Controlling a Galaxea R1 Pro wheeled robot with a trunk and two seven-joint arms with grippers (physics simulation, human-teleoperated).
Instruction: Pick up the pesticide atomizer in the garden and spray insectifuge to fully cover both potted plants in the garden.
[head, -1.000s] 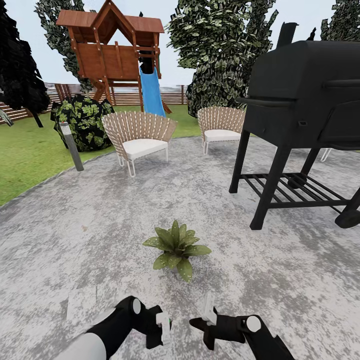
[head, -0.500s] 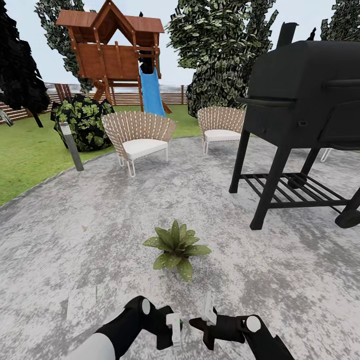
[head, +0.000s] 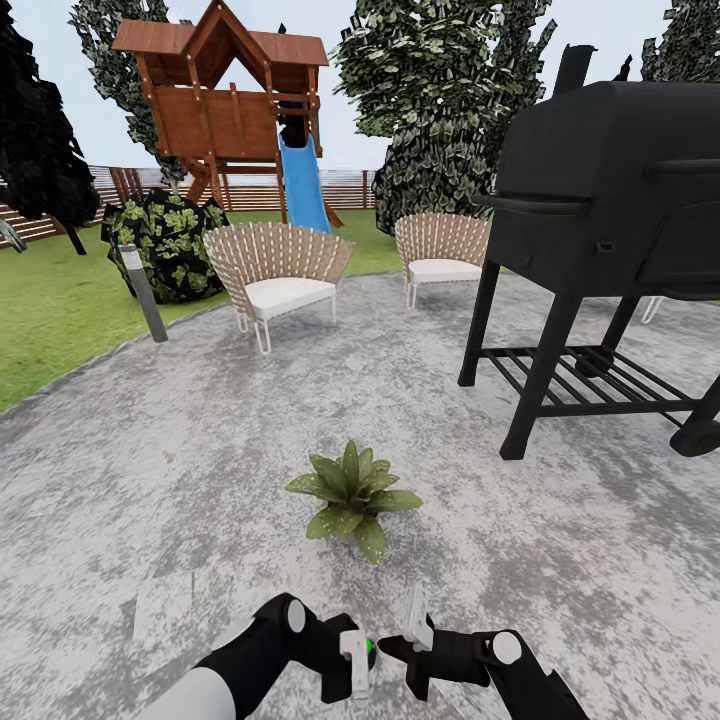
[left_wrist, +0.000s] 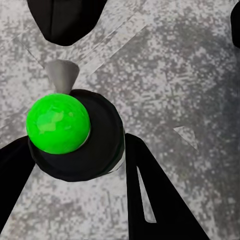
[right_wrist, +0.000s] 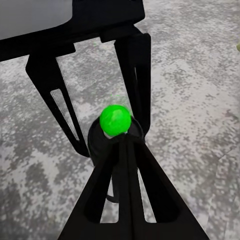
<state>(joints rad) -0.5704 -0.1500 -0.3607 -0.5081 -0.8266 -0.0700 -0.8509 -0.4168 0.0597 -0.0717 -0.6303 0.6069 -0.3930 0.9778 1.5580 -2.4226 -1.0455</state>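
Left tool (head: 355, 668) fingers spread around pesticide atomizer (left_wrist: 75, 132), right tool (head: 415, 625) close beside

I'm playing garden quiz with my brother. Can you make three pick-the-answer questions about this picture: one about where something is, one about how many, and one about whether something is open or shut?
1. Where does the small green leafy plant stand?
A. on the grey stone patio
B. on the lawn
C. on a chair seat

2. How many pale wicker chairs are there?
A. one
B. two
C. four

3. How is the lid of the black grill?
A. lifted open
B. lying on the ground
C. shut

Answers:
1. A, as mottled grey stone lies all round the plant.
2. B, as one chair stands near the blue slide and the other beside the grill.
3. C, as the lid sits down on the grill's body with no gap showing.
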